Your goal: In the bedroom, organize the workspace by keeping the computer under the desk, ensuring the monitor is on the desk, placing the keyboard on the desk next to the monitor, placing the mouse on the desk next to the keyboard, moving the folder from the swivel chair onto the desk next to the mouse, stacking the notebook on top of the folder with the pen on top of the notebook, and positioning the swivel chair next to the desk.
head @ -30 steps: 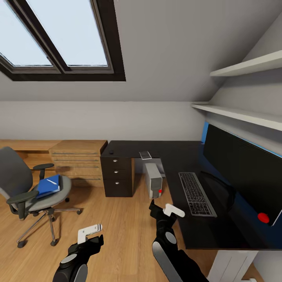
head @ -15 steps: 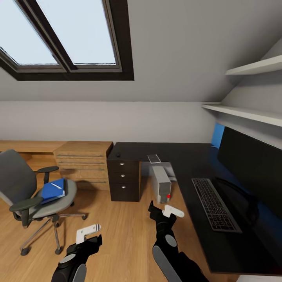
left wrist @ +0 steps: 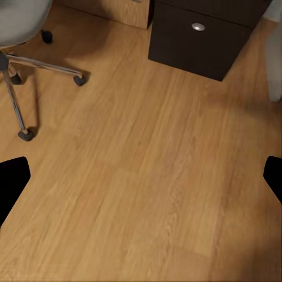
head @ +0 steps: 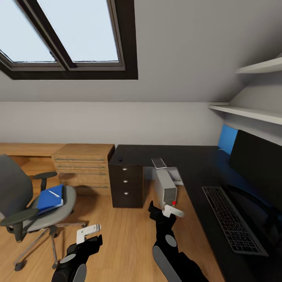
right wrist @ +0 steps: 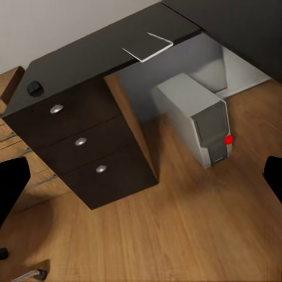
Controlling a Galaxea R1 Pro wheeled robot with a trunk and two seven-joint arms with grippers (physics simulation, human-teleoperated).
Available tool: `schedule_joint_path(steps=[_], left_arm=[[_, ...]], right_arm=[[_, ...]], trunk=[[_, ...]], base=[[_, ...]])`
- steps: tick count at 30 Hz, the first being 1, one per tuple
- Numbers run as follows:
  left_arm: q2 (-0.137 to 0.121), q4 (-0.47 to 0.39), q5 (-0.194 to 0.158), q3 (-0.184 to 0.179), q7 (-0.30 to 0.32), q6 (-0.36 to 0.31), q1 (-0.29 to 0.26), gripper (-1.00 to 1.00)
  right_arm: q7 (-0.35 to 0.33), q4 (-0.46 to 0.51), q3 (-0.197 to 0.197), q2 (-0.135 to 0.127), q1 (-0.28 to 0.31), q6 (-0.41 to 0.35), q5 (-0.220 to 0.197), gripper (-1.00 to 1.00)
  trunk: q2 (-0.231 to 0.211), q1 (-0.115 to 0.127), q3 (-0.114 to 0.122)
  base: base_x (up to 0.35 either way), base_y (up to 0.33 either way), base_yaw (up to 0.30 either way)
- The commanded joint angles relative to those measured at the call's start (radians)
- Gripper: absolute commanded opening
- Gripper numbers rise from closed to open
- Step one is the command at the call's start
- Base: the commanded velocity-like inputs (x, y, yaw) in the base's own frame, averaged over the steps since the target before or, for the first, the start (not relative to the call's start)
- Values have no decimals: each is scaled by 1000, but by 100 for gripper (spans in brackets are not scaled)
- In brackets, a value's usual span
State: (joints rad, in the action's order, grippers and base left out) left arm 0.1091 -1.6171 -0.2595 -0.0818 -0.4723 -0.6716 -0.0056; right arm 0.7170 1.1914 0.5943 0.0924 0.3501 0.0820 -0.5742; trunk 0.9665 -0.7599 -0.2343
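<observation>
From my head, the monitor [head: 261, 166] is cut by the picture's right edge, so its base and far end are lost, and the swivel chair [head: 29, 203] runs off the left edge. My right claw [head: 171, 210] covers the low front of the computer [head: 164, 188]. The dark thing [head: 120, 158] near the table [head: 188, 160] corner is too small to name.
</observation>
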Motion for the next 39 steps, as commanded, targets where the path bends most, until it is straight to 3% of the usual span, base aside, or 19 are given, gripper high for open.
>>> schedule_joint_path(steps=[1, 13, 19, 26, 30, 32, 33, 35, 37, 39], left_arm=[[0, -1, -10, -1, -9, -2, -1, 100], [0, -1, -10, -2, -9, 0, -1, 100], [0, -1, -10, -4, -9, -1, -1, 100], [0, -1, -9, -5, -9, 0, -1, 100], [0, -1, -9, -6, -9, 0, -1, 100], [0, -1, -9, -6, -9, -1, -1, 100], [0, -1, -9, -5, -9, -1, -1, 100], [0, -1, -9, -4, -9, -2, -1, 100], [-1, -1, -9, -4, -9, -2, -1, 100], [-1, -1, -9, -4, -9, -1, -1, 100]], right_arm=[[4, 1, 2, 0, 1, 9, -10, 100], [4, 0, 2, 0, 1, 9, -10, 100], [4, -1, 1, -1, 1, 9, 30, 100], [4, -9, 3, -1, 1, 8, 40, 100], [0, -28, 21, -1, 1, 7, 77, 100], [-7, -45, 45, 1, 2, 1, 116, 100], [-25, -74, 58, 3, 7, -14, 160, 100], [-76, -132, 55, 3, 98, -113, 196, 100], [-117, -226, 23, 5, 205, -237, 210, 100], [-141, -319, -8, 8, 269, -300, 213, 100]], trunk=[[1, -1, -1], [1, -1, -1], [1, -1, -1], [1, -1, -1], [1, -1, -1], [1, -1, -1], [1, -1, -1], [1, -1, -1], [1, -1, -1], [1, -1, -1]], base=[[314, 111, 0], [315, 172, 0], [315, 162, 0], [315, 138, 0], [315, 131, 0], [315, 126, 0], [315, 122, 0], [315, 118, 0], [315, 110, 0], [316, 103, 0]])
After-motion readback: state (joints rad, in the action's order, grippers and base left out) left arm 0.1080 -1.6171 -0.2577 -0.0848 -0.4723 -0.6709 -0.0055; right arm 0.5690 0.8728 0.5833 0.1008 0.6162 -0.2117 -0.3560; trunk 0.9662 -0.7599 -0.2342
